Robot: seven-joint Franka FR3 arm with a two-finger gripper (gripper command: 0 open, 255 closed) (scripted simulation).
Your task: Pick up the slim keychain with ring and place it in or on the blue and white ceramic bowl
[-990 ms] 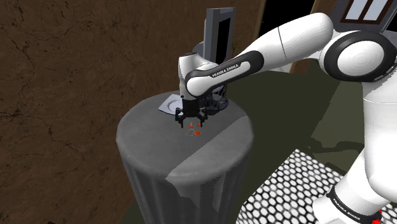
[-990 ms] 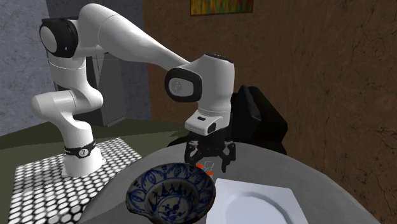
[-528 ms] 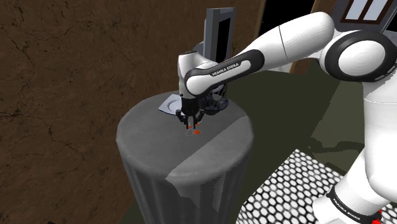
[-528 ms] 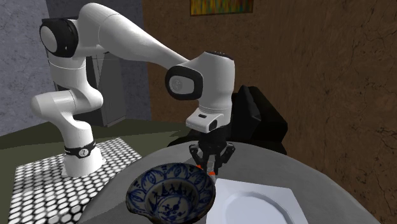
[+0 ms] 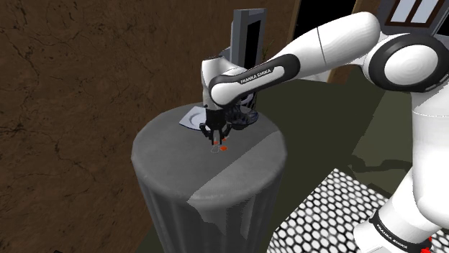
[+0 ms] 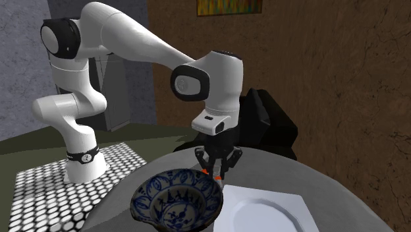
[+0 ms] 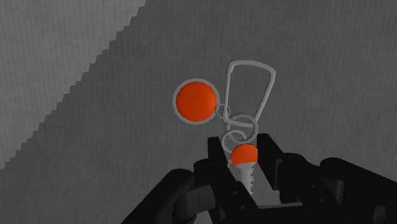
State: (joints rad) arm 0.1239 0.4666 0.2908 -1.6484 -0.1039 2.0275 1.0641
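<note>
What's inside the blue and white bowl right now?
Nothing in the bowl but its painted blue pattern; its floor and far wall show plainly. The near inner wall is hidden by the rim. The keychain is outside it, clasped in the gripper.

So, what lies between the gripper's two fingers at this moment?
The keychain: its small orange-headed key is clasped between the fingers of the gripper, while the clip and orange disc reach beyond the tips. The wrist view shows this.

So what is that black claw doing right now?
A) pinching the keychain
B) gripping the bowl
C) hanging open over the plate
A: in the wrist view the gripper is shut on the keychain, clasping its orange-headed key.
</note>
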